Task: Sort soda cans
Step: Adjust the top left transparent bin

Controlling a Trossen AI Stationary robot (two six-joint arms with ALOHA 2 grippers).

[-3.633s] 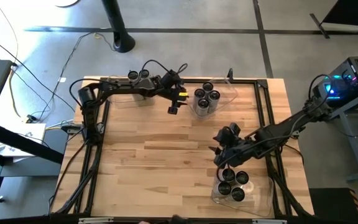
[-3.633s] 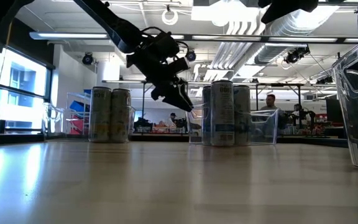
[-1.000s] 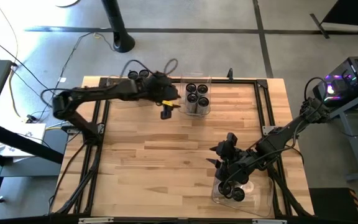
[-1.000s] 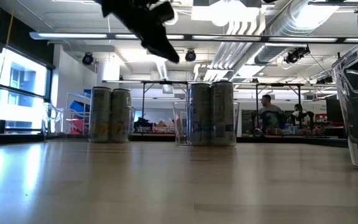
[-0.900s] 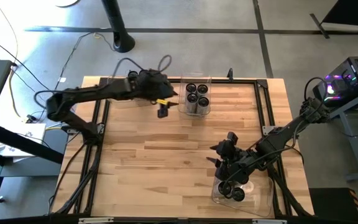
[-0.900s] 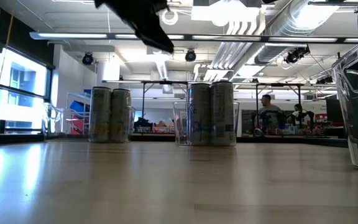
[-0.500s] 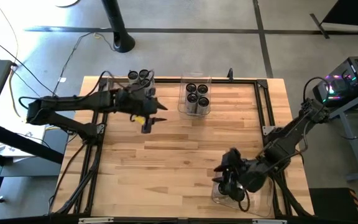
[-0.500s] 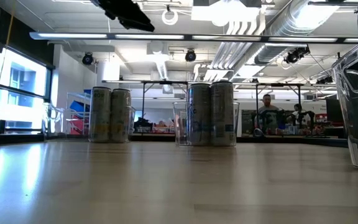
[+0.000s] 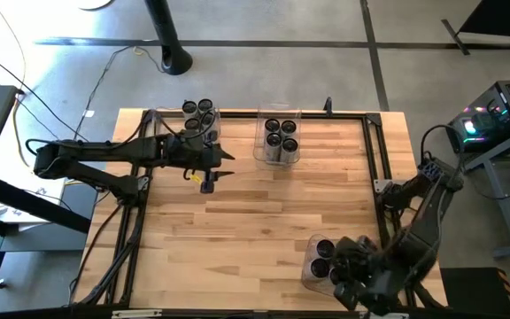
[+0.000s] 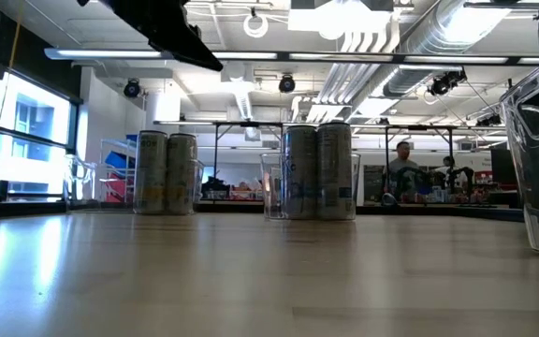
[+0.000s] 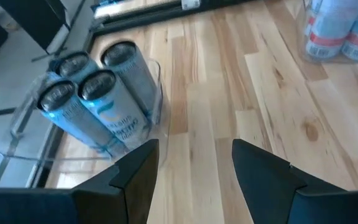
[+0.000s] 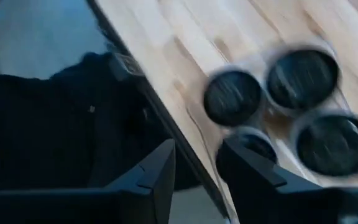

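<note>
Now, left hand [image 9: 207,182]: hangs above the pale wooden plank surface [image 9: 255,221], its two dark fingers [image 11: 135,177] spread apart with only bare wood between them, nothing held.
Cans nearest the left hand: a cluster of upright pale grey-white soda cans with dark round tops [image 9: 198,113] stands just beyond it at the surface's far edge, inside a clear plastic rectangular bin [image 11: 157,93]; the left wrist view shows four of them leaning together against the bin wall, ahead of the fingertips and off to one side.
Cans further from the left hand: four more grey-white cans [image 9: 279,135] stand packed in a second clear bin [image 9: 277,113], to the hand's right and a little farther back; in the low view they stand as a tight upright group [image 10: 318,171].
Right hand [image 9: 354,282]: high over the near right corner of the surface, the arm folded back beside it; its dark fingers [image 12: 157,174] stand somewhat apart and clasp nothing.
Cans by the right hand: dark-topped cans [image 9: 323,257] sit in a third clear bin [image 9: 306,276] just ahead of the right hand; the right wrist view shows four round dark tops [image 12: 302,71] past the fingertips, blurred.
Background: a person [image 10: 402,173] shows far behind the surface in the low view.
</note>
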